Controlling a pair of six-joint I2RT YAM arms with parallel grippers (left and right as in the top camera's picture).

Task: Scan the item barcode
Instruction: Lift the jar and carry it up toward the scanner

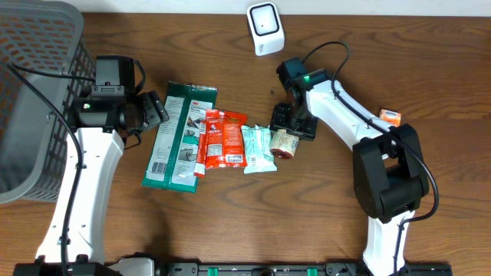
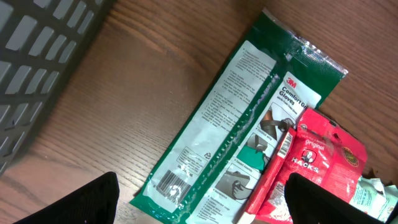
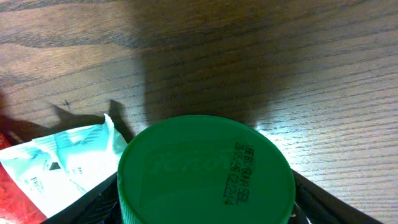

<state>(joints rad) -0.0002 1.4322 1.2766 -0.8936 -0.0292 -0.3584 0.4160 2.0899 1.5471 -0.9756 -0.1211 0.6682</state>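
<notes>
Showing 3M Comfort Gloves pack (image 2: pixel 249 118), HACKS Original pouch (image 2: pixel 314 165), Knorr lid (image 3: pixel 205 177).

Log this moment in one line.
left gripper: open, beside gloves pack | right gripper: straddling green-lidded jar, grip unclear | jar: on table

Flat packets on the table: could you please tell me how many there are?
3: the green glove pack on the left, the red packet overlapping its right edge, the pale teal packet beside the jar. Any beneath would be hidden.
</notes>
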